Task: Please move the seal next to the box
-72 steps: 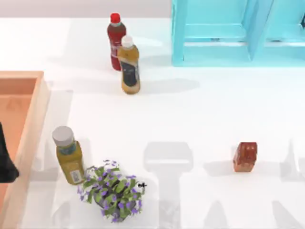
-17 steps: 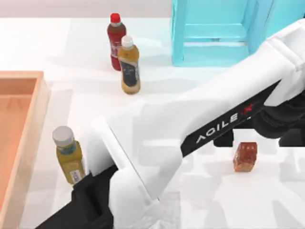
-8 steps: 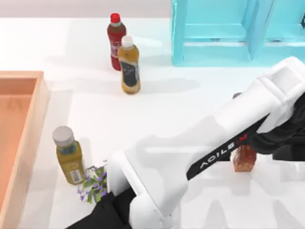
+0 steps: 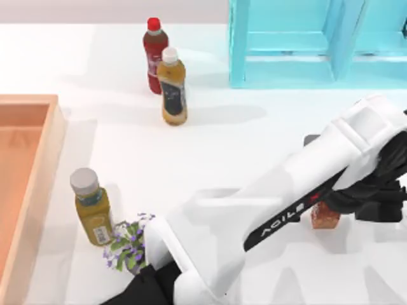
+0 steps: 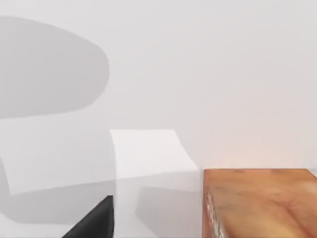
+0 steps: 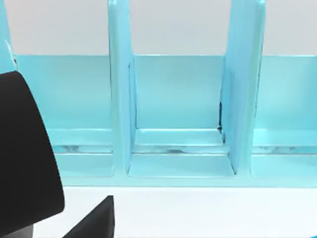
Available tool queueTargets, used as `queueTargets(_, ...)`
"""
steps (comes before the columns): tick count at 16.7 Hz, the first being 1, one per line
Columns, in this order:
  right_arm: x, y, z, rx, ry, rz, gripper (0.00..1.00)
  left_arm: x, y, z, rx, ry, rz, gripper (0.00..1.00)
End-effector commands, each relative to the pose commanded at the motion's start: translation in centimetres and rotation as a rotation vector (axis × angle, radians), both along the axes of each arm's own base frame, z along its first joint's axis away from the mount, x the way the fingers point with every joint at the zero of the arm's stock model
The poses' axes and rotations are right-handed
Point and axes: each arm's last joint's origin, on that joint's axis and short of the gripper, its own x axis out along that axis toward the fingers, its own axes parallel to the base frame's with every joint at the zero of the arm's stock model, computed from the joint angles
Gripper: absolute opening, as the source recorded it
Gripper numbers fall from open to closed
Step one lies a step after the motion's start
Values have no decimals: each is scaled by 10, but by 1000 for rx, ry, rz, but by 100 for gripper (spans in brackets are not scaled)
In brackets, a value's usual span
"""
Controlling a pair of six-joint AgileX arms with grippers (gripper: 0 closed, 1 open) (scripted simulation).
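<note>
Moved since the earliest frame: left gripper (image 4: 356, 203), then sitting at the table's left edge over the box (image 4: 52, 159), is now hanging at the right side, directly over the seal. Its white forearm is crossing the lower middle of the table and, compared with half a second ago, is lying slightly lower and is covering more of the seal.

Items, left to right:
- Box: lying against the left edge, with its terracotta floor showing.
- Yellow-brown bottle (image 4: 92, 213), grey cap: standing upright just beside the box's right wall.
- Purple-flowered plant (image 4: 126, 248): sitting just right of that bottle, half hidden by the arm.
- Red bottle (image 4: 154, 54) and amber bottle (image 4: 172, 89), white cap: standing upright together at the back, the amber one in front.
- Turquoise cabinet (image 4: 286, 44): standing at the back right. The parked right arm's wrist camera is facing it.
- Seal (image 4: 323, 217): resting on the table at the right, well apart from the box and partly under the black gripper. It is showing close up in the left wrist view (image 5: 257, 203).
- Left gripper's grip, spread or closed: cannot tell.
</note>
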Motion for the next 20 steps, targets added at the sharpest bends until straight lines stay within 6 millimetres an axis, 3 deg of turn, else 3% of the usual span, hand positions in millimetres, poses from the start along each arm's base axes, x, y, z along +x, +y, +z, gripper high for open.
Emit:
queueTargets(1, 0, 0, 0, 0, 0, 0, 100, 0, 0, 0, 0, 0, 0, 100)
queueTargets(14, 0, 0, 0, 0, 0, 0, 100, 0, 0, 0, 0, 0, 0, 2)
queueTargets(20, 0, 0, 0, 0, 0, 0, 100, 0, 0, 0, 0, 0, 0, 0)
